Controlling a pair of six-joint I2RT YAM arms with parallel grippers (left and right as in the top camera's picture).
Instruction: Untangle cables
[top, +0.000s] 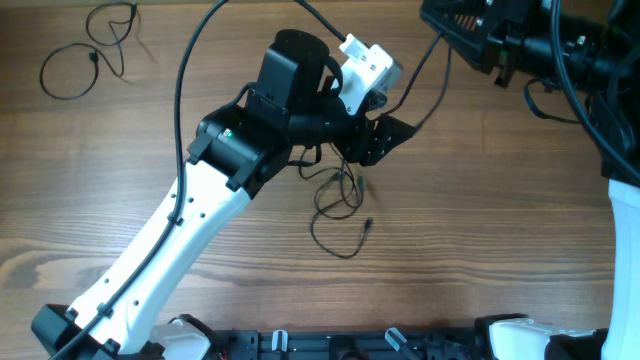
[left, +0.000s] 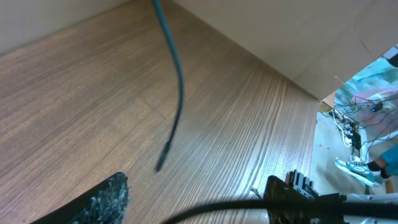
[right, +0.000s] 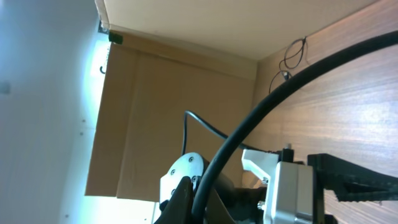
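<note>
A tangle of thin black cables (top: 335, 195) lies on the wooden table at centre, one plug end (top: 368, 224) to its lower right. My left gripper (top: 376, 140) hovers well above the tangle, open and empty; its fingers (left: 193, 199) are spread wide in the left wrist view. A separate cable (top: 88, 50) loops at the far left corner and also shows in the right wrist view (right: 292, 55). My right gripper (top: 452, 38) is raised at the top right, shut on another cable (top: 436, 90) that hangs down. Its free end dangles in front of the left fingers (left: 177, 87).
The left arm (top: 180, 230) stretches diagonally from the bottom left. The right arm (top: 600, 90) fills the top right corner. A cardboard wall (right: 174, 93) borders the table. The table's right edge (left: 314, 124) shows, with clutter beyond it.
</note>
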